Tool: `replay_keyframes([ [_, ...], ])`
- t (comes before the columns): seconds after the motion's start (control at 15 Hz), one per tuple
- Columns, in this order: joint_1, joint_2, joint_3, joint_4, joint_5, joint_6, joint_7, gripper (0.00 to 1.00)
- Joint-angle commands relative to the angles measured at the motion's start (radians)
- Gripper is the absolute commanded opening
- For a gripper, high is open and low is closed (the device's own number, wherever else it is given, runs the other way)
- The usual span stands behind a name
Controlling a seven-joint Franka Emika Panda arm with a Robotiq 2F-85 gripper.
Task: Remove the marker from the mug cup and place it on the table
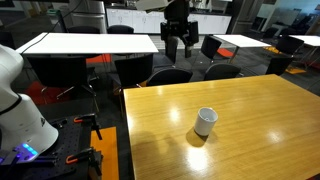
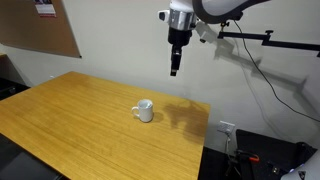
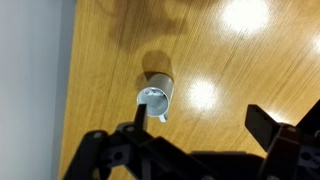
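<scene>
The mug cup (image 1: 205, 121) is small, white and plain. It stands upright near the middle of the table (image 1: 265, 135), a glossy honey-yellow wooden top with visible grain. In the wrist view the mug cup (image 3: 155, 97) shows a grey, shadowed inside, with its handle pointing to 5 o'clock. In an exterior view the mug cup (image 2: 145, 110) has its handle at 9 o'clock. Whether the marker is inside cannot be told.

Glossy yellow wood table (image 1: 262, 122) w/ white mug cup (image 1: 205, 121) sitting on it, approx center.
</scene>
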Motion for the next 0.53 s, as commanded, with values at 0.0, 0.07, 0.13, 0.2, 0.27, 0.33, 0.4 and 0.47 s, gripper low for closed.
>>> replay_keyframes([
  [0.0,-0.011,0.086,-0.007,0.089,0.027,-0.021,-0.117,1.0],
  [0.07,-0.015,0.103,-0.006,0.099,0.023,-0.016,-0.129,1.0],
  [0.13,-0.018,0.119,-0.006,0.112,0.022,-0.019,-0.143,1.0],
  [0.2,-0.022,0.136,-0.005,0.124,0.021,-0.019,-0.152,1.0],
  [0.27,-0.026,0.154,-0.005,0.139,0.022,-0.025,-0.156,1.0],
  [0.33,-0.031,0.17,-0.005,0.152,0.029,-0.032,-0.156,1.0],
  [0.4,-0.026,0.128,0.005,0.094,0.004,-0.003,-0.119,1.0],
  [0.47,-0.03,0.142,0.005,0.105,0.004,-0.004,-0.121,1.0],
])
